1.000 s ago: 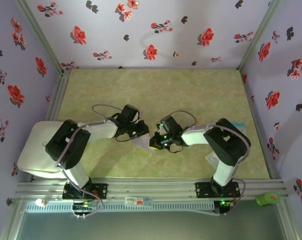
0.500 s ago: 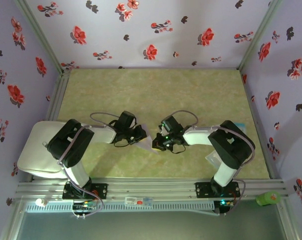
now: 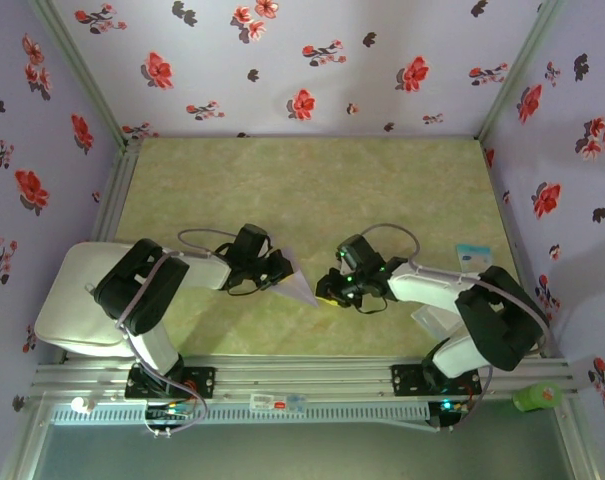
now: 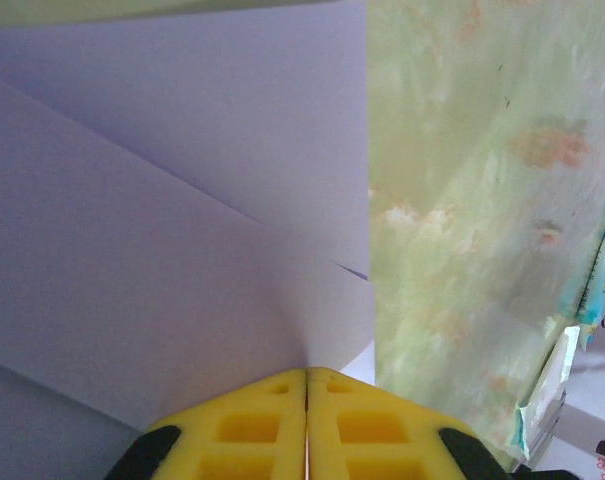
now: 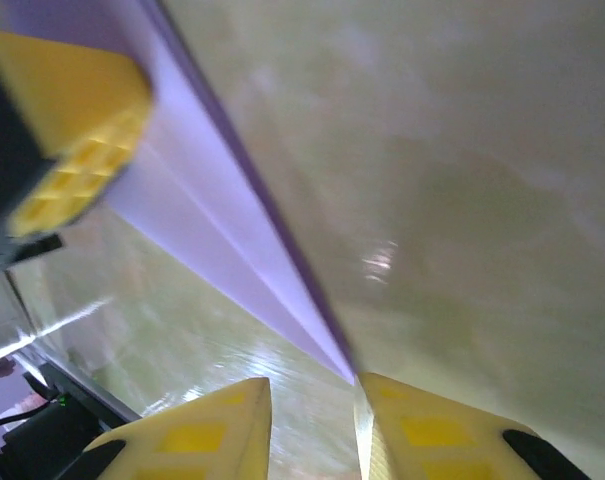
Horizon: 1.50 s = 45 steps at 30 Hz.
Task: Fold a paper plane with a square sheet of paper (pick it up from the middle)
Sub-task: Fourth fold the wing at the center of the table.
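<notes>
The sheet of paper (image 3: pixel 298 281) is pale lavender and folded into a slim pointed dart with layered creases. It is tilted up off the green table mat. My left gripper (image 3: pixel 279 272) is shut on it. In the left wrist view the yellow jaws meet (image 4: pixel 307 374) and pinch the paper's (image 4: pixel 172 230) folded edge. My right gripper (image 3: pixel 328 291) sits just right of the paper's tip and is open. In the right wrist view the paper (image 5: pixel 217 225) narrows to a point that ends at the gap between the parted fingers (image 5: pixel 312 400), with nothing clamped.
A small light-blue card (image 3: pixel 472 255) lies near the right wall, and a translucent plastic square (image 3: pixel 427 318) lies by the right arm's base. A white pad (image 3: pixel 67 300) sits at the left edge. A green object (image 3: pixel 537 397) rests on the front rail.
My right gripper has opened, let go of the paper and slid right, away from it. My left gripper stays shut on the paper, almost in place.
</notes>
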Each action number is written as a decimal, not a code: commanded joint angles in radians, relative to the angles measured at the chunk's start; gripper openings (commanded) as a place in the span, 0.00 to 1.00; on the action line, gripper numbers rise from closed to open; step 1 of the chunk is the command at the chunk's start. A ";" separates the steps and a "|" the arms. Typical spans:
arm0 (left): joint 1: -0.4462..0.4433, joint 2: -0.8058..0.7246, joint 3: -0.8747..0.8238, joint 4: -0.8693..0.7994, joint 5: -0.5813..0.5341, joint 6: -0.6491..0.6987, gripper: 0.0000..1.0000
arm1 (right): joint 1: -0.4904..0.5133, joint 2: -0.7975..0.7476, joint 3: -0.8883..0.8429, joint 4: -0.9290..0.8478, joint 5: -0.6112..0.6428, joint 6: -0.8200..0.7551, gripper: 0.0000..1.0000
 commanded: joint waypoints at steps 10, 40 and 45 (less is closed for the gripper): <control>0.008 0.015 -0.024 -0.045 -0.030 -0.007 0.09 | 0.005 0.044 -0.085 0.187 -0.045 0.136 0.29; 0.009 0.014 -0.006 -0.070 -0.030 -0.004 0.09 | 0.012 0.046 -0.074 0.100 -0.060 0.048 0.28; 0.009 0.016 -0.004 -0.066 -0.029 -0.007 0.09 | 0.012 0.053 -0.084 0.124 -0.090 0.053 0.26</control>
